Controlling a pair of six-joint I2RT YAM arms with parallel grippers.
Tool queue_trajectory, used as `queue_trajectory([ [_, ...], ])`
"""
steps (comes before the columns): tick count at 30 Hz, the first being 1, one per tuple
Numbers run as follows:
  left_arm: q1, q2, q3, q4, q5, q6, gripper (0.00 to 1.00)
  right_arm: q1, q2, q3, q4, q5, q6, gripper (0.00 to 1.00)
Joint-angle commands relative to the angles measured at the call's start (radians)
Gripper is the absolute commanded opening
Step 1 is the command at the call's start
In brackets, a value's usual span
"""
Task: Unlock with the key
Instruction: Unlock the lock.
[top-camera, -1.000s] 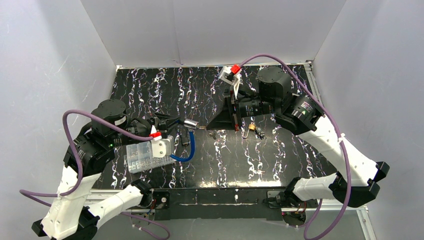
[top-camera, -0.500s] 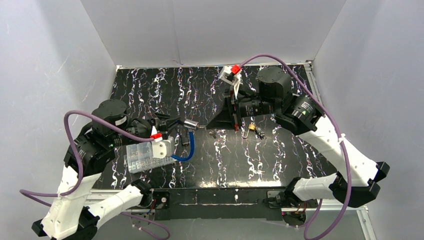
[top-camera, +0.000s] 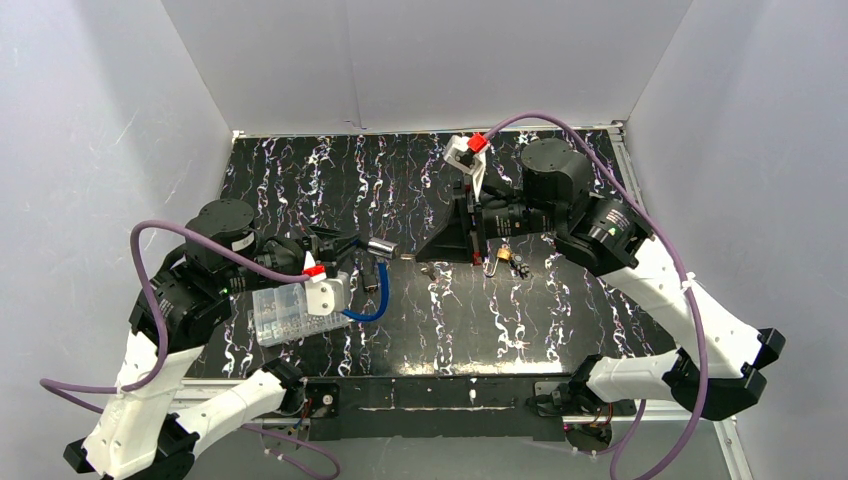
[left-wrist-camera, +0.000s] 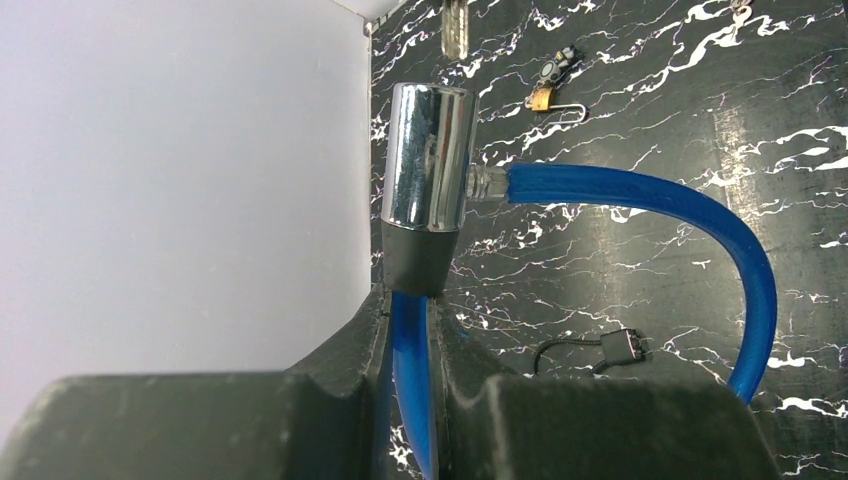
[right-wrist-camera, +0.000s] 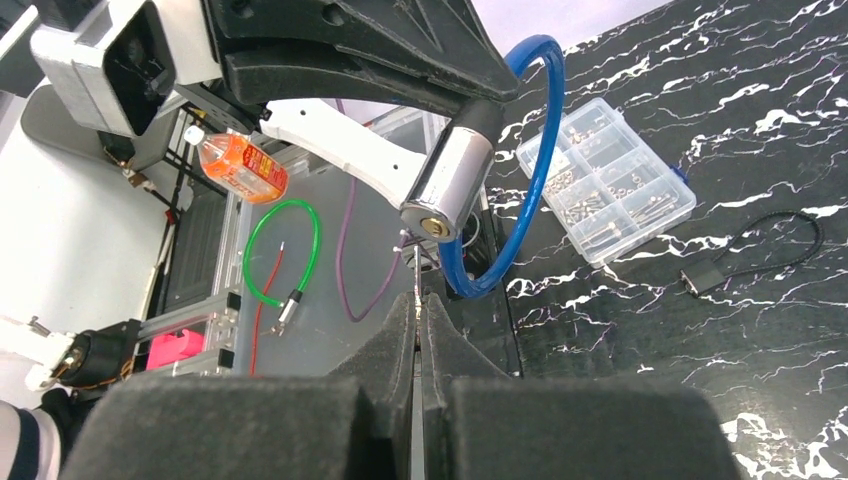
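The lock (top-camera: 380, 246) is a shiny silver tube with a black end, and a blue cable (top-camera: 381, 297) loops out of it. It hangs in the air over the worktop (top-camera: 300, 180), a bit left of the middle, about halfway between the far edge and the near edge. The left gripper (top-camera: 345, 243) is closed tight on the blue cable right behind the black end. That way the keyhole end points to the right side.

The key (right-wrist-camera: 418, 275) is thin and flat. The right gripper (right-wrist-camera: 418, 318) is pinched shut on it, with only the blade sticking out. The tip is just beside the round keyhole. It is not touching the hole, but the gap is small.

I think the silver tube is hard, a bit heavy and slippery, so holding the rubbery cable next to it is a good spot. The cable is bendy, so the lock could wobble when the key pushes in. The key is light and stiff, but it could twist in the grip, so it needs a firm pinch.

A little gold padlock (top-camera: 503, 256) lies near the middle of the worktop. A clear box of screws (top-camera: 285, 312) sits by the near edge on the left.
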Motion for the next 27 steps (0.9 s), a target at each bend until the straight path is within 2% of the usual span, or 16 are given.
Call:
queue_trajectory([
  [1,0.000,-0.009,0.011,0.059,0.005,-0.015,0.00,0.001,-0.002,-0.011,0.073,-0.021,0.021,0.01],
  [27,0.000,-0.017,0.002,0.052,0.020,-0.003,0.00,-0.011,0.007,-0.007,0.096,-0.012,0.024,0.01],
])
